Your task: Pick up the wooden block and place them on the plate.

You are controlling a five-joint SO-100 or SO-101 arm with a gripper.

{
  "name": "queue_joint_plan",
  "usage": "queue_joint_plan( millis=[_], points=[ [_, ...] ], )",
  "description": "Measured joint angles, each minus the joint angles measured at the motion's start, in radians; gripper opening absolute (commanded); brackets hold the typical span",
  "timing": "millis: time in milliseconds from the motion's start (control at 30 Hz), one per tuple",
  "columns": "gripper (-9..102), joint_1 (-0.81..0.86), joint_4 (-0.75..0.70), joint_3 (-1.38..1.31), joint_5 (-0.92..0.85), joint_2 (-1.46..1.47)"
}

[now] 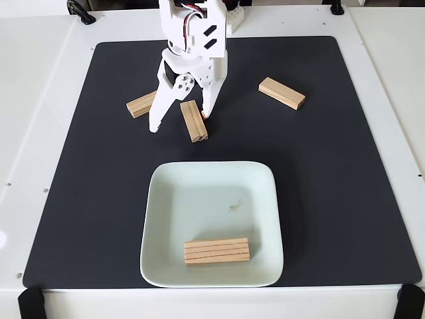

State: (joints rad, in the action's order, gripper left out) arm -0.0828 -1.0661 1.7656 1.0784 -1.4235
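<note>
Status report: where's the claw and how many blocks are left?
Claw open, straddling middle block. One block on plate; left block and right block on mat. Nothing in the way.

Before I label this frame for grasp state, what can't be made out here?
- Fixed view: whether the gripper touches the middle wooden block; its fingers straddle it, height unclear.
- Left wooden block: its right end hidden behind a finger.
- Arm above the wrist: cut off by the top edge.
- Plate centre smudge: too small to identify.
</note>
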Motion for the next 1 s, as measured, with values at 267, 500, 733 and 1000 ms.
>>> queue_joint_plan(
  millis=[267, 500, 733, 1000],
  points=[
    [22, 0.0, 0.0, -0.003, 0.0, 0.017],
    [1, 0.008, 0.005, -0.005, 0.006, 0.034],
    [-1, 0.008, 0.003, -0.011, 0.012, 0.04],
    [-1, 0.008, -0.002, -0.006, -0.012, -0.011]
  ],
)
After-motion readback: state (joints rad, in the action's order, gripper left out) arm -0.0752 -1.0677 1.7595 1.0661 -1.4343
